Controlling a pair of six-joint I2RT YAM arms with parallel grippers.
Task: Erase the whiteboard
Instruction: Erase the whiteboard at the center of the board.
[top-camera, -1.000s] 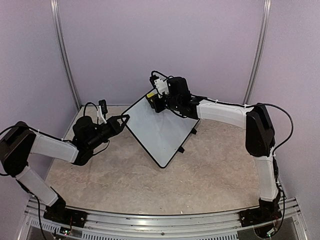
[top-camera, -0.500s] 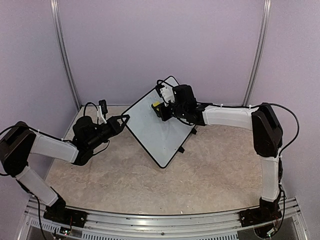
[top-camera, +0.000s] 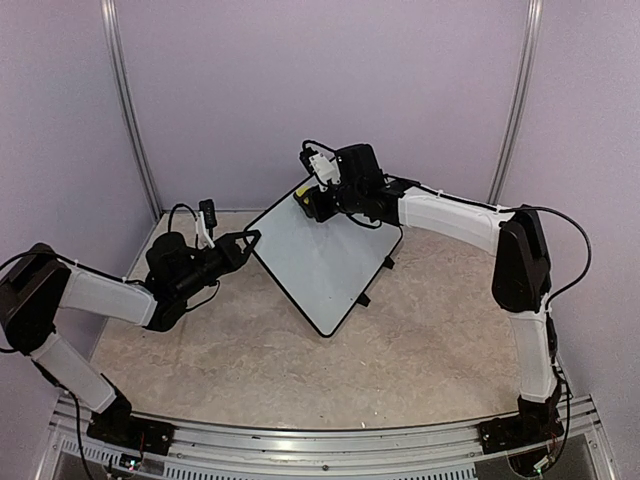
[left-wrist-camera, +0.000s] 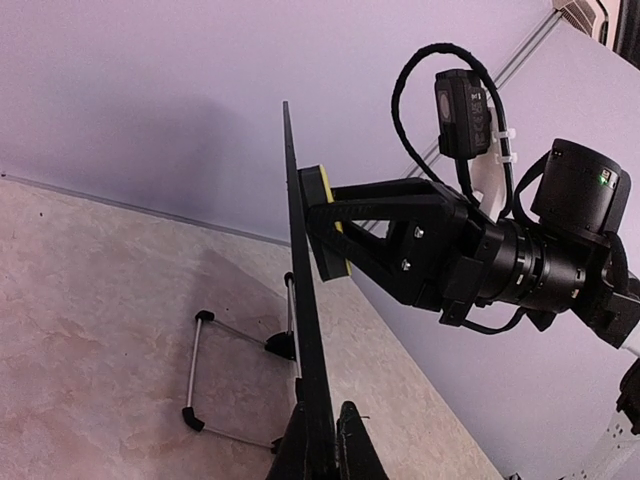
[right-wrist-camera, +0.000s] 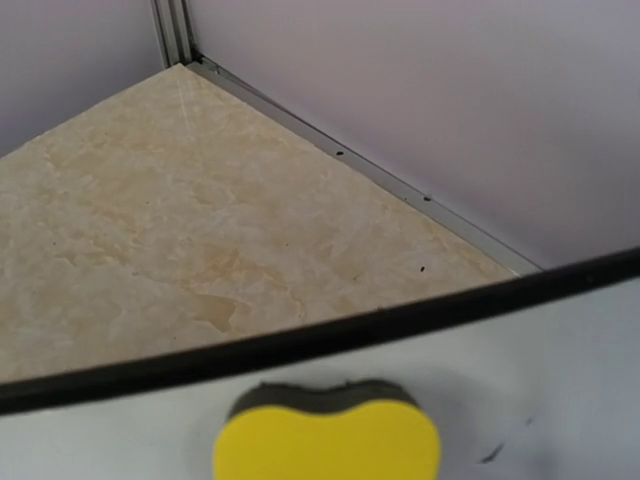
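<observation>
whiteboard (top-camera: 325, 258): propped steeply on a grey wire stand (left-wrist-camera: 279, 347) toward 12 o'clock of the table (top-camera: 420, 340). probably thin, stiff and light, with a slick face. likely to tip or skate under a wiping push, so best braced by the black rim rather than the face.

at its 9 o'clock corner: left gripper (top-camera: 250, 238), clamped fully closed on that rim. near the 12 o'clock corner: right gripper (top-camera: 306, 198), closed narrowly on a yellow sponge (right-wrist-camera: 326, 446), pressing it flat to the face.

shown only by the left wrist view: board edge-on, sponge seated flush, stand legs behind. shown only by the right wrist view: a small dark mark (right-wrist-camera: 490, 453) at 3 o'clock of the sponge, not yet wiped. from above, no marks to make out.
</observation>
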